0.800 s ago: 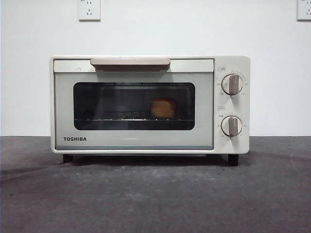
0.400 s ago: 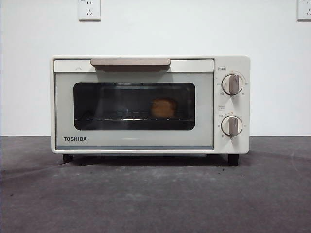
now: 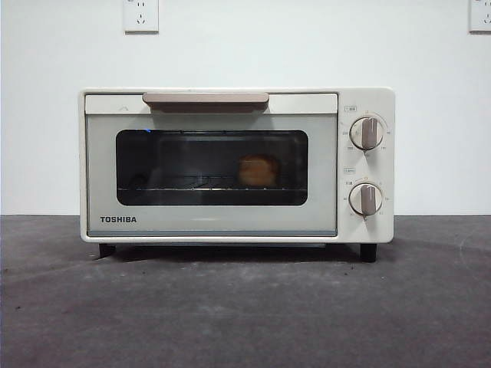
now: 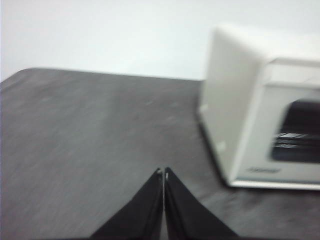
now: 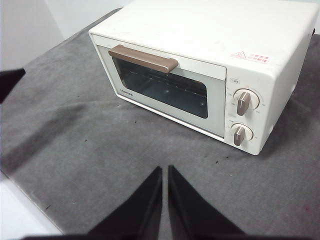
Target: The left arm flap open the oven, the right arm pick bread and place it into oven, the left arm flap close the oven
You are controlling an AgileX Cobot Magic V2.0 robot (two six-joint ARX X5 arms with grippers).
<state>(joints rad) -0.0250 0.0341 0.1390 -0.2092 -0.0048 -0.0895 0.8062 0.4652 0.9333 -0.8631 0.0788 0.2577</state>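
a: left to right, then. the left gripper hangs over bare table off the oven's side, jaws pressed together, holding nothing.

b: and the oven?

a: door up flush under its handle. through the window the bread sits on the wire rack, toward the knobs.

b: the right gripper?

a: out in front of the oven, well apart from it, jaws nearly closed and empty.

b: so which step?

a: i'd judge the closing step finished. nothing more needs gripping; both arms only need to hold clear of the oven.
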